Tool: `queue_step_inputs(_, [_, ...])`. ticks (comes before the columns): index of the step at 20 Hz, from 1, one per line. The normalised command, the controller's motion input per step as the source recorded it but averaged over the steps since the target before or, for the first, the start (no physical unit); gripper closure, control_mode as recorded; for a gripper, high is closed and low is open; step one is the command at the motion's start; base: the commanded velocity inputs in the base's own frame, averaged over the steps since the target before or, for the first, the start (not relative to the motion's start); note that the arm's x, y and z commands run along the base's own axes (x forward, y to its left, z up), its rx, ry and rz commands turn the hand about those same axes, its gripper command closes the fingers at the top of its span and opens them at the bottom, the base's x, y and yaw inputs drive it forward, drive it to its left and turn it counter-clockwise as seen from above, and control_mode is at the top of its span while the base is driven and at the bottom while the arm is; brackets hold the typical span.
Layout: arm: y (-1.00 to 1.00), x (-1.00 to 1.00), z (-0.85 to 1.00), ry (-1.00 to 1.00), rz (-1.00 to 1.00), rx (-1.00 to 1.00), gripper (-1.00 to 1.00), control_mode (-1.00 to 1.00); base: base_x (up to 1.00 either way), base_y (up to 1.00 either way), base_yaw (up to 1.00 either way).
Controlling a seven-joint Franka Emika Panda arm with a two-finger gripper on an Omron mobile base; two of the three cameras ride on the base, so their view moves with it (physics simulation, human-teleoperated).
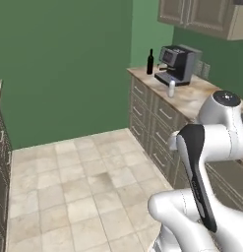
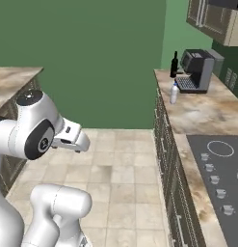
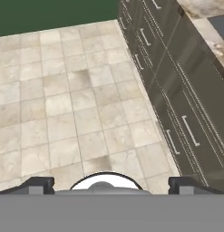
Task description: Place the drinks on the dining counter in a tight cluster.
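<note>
Two drinks stand on the short marbled counter (image 1: 192, 98) by the coffee machine (image 1: 177, 64): a tall black wine bottle (image 1: 150, 62) (image 2: 174, 65) at the far corner, and a small clear-white bottle (image 1: 171, 88) (image 2: 174, 93) nearer the front edge. At the left, the end of the dining counter (image 2: 14, 82) shows as a beige marbled top. My gripper (image 3: 104, 186) hangs over the tiled floor, far from both bottles. Its fingertips (image 3: 41, 185) stand wide apart, open, with nothing between them.
Dark drawer fronts (image 3: 177, 90) run under the short counter along the right. A black cooktop (image 2: 217, 164) lies in that counter, closer to me. Wall cabinets (image 1: 201, 17) hang above. Bare tiled floor (image 1: 78, 182) lies between the two counters.
</note>
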Motion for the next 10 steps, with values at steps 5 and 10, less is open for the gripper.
queue_step_inputs(5, [0.00, 0.00, 0.00, 0.00, 0.00, 0.00, -1.00, 1.00, 1.00, -0.15, -0.39])
queue_step_inputs(10, [0.00, 0.00, 0.00, 0.00, 0.00, 0.00, -1.00, 1.00, 0.96, -0.42, -0.34])
